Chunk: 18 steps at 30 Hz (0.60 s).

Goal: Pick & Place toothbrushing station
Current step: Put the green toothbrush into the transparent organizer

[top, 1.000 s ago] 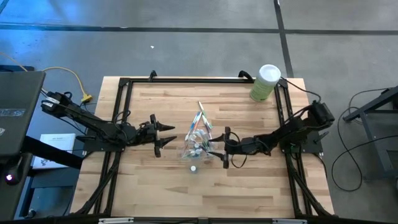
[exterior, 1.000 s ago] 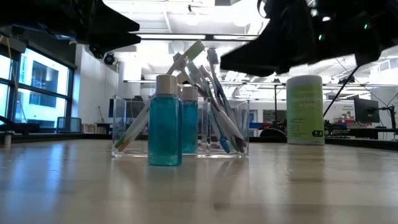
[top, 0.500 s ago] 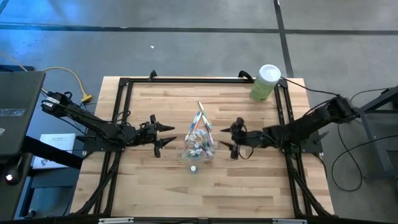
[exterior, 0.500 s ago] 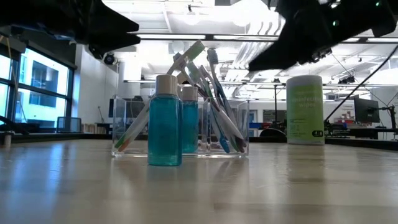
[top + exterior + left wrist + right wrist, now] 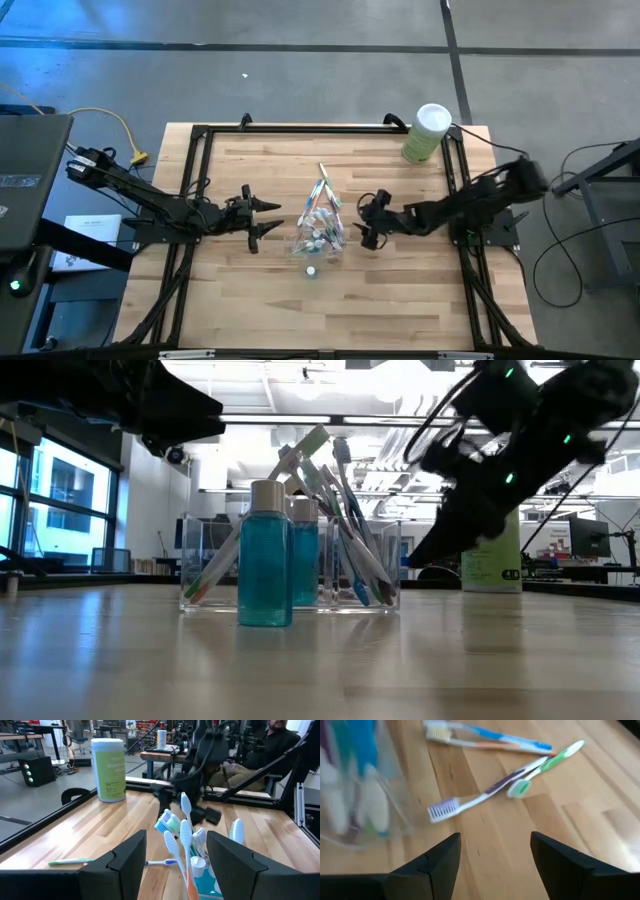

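The clear holder (image 5: pixel 318 234) stands on its base at mid-table, with several pastel toothbrushes (image 5: pixel 335 510) leaning in it. One white-capped blue bottle (image 5: pixel 265 555) stands on the table in front of the holder, and a second (image 5: pixel 304 550) stands behind the first. Four loose toothbrushes (image 5: pixel 490 790) lie flat on the wood past the holder's far side. My right gripper (image 5: pixel 368 224) hovers open just right of the holder, tipped down at those brushes (image 5: pixel 495 865). Left of the holder, my left gripper (image 5: pixel 264 217) waits open and level, facing it (image 5: pixel 175 865).
A tall green canister (image 5: pixel 428 132) with a white lid stands at the far right corner. Black frame rails (image 5: pixel 197 160) run along the table's edges. A person (image 5: pixel 280 737) sits beyond the table. Bare wood (image 5: pixel 400 290) lies in front of the holder.
My right gripper has backed a little away from the holder toward the table's right and far side. It has tipped from nearly level to slanting down and sunk toward the table, staying open. The holder and brushes have not moved.
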### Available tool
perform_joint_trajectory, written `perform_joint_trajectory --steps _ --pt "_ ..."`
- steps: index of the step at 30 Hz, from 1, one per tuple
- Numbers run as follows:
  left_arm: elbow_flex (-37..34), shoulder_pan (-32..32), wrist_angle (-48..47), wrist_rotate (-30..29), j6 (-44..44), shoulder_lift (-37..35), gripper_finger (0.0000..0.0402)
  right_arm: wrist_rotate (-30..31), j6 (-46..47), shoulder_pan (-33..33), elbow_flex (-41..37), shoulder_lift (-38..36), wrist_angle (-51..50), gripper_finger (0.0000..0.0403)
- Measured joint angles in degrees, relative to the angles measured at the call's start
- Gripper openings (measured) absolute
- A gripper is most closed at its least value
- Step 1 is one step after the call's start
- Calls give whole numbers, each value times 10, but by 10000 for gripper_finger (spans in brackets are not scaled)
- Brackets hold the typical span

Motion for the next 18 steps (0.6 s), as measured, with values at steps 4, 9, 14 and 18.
perform_joint_trajectory --steps 4,9,14,18 --pt "0 0 0 0 0 0 203 1 -25 -16 0 80 90 231" --pt "0 0 -1 0 0 0 203 2 -33 -39 0 155 187 231" --pt "0 1 -9 -1 0 0 203 2 -33 -60 1 204 270 231" --pt "0 3 -9 -3 3 0 203 -1 -49 -75 1 228 323 231"
